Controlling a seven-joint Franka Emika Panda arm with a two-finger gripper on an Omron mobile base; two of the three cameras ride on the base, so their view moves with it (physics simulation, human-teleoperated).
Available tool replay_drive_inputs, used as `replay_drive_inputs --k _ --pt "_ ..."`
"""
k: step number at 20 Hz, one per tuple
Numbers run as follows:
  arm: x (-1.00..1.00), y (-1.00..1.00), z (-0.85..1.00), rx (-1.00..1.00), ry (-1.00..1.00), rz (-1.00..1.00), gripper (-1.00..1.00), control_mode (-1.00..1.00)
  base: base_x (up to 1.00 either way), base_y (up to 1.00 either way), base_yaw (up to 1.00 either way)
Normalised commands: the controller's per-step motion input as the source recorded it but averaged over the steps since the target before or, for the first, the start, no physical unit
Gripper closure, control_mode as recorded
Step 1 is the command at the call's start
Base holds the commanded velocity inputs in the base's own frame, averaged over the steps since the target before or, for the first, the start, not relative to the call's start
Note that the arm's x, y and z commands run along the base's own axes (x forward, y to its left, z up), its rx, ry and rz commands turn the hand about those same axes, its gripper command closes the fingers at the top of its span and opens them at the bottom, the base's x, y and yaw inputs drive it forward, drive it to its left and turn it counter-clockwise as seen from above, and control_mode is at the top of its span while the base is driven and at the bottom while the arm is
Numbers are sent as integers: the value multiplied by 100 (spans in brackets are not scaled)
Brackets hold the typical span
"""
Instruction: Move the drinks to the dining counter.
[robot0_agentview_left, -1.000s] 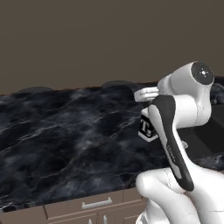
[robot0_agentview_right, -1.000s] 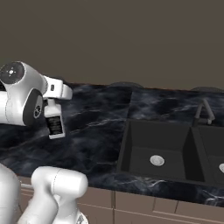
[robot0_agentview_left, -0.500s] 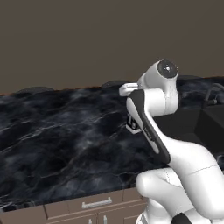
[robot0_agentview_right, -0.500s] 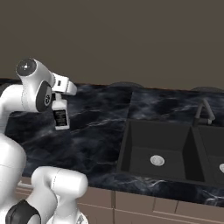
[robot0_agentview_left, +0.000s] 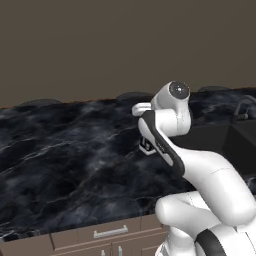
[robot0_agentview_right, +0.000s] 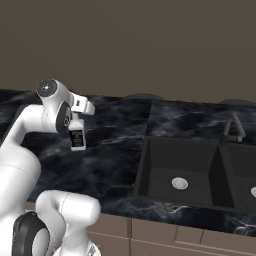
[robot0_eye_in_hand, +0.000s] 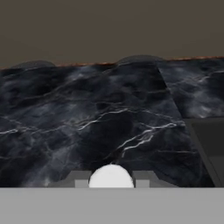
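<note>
My gripper (robot0_agentview_right: 75, 121) is shut on the top of one of the drinks, a squat white bottle with a black label (robot0_agentview_right: 77, 138). The bottle hangs upright a little above the dining counter (robot0_agentview_right: 113, 150), left of the sink. From the left base view the bottle (robot0_agentview_left: 146, 146) peeks out behind my forearm, under the gripper (robot0_agentview_left: 143, 116). Its round white cap (robot0_eye_in_hand: 111, 177) sits between the fingertips of the gripper (robot0_eye_in_hand: 111, 180) in the hand view, with the black veined counter (robot0_eye_in_hand: 87, 118) spread out beyond.
A recessed dark double sink (robot0_agentview_right: 179, 172) with a faucet (robot0_agentview_right: 233, 128) lies right of the bottle. A plain brown wall (robot0_agentview_right: 150, 45) backs the counter. Drawer fronts (robot0_agentview_left: 110, 232) run below the counter's front edge. Bare marble stretches to the left (robot0_agentview_left: 60, 150).
The arm has swung forward and towards the middle of the counter, carrying the white bottle with it. The grip has not changed.
</note>
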Motion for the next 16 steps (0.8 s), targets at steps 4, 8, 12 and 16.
replay_drive_inputs --k 4,8,12,16 --pt "13 1 -30 0 -3 0 100 -100 0 0 0" --pt "12 0 -31 0 -4 0 100 -100 0 0 0" --pt "14 0 -29 0 0 0 100 -100 0 0 0" --pt "18 0 -31 0 0 0 100 -100 0 0 0"
